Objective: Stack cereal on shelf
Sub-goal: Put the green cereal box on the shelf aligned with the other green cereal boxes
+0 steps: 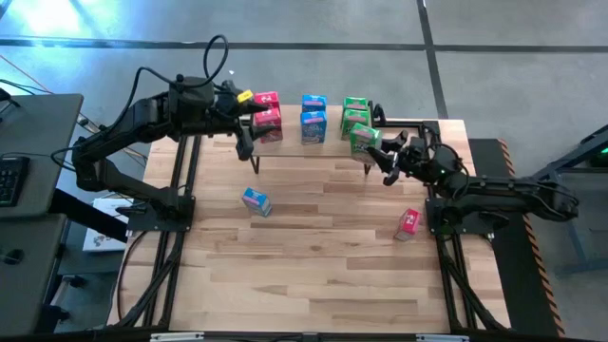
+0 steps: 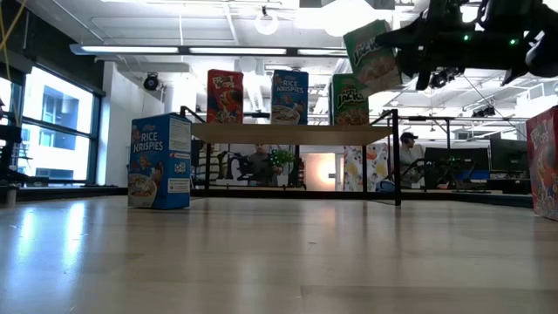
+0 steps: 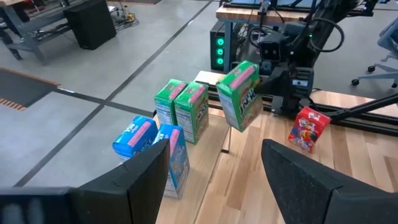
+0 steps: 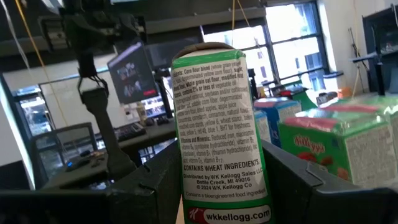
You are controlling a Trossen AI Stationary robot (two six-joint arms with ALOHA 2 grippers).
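Observation:
The shelf (image 2: 261, 133) stands at the table's far side on black legs. Upright on it are red (image 1: 267, 111), blue (image 1: 313, 116) and green (image 1: 355, 112) cereal boxes, two of each colour. My right gripper (image 1: 382, 150) is shut on another green box (image 2: 375, 54) above the shelf's right end. My left gripper (image 3: 214, 155) is open and hovers over the shelf's left end (image 1: 242, 106), touching nothing. A blue box (image 1: 256, 200) and a red box (image 1: 408, 222) stand on the tabletop. My right gripper pinches the green box between its two fingers (image 4: 155, 183), one on each broad face. The narrow printed side panel (image 4: 217, 155) faces the wrist. The fingers reach in from the table's right side, about level. The box is tilted and lifted clear above the shelf.
The blue box (image 2: 161, 161) stands left of the table's middle and the red one (image 2: 545, 170) near the right arm's base. Black frame rails (image 1: 180, 190) run along both table sides. Bare wood lies on the table's near half.

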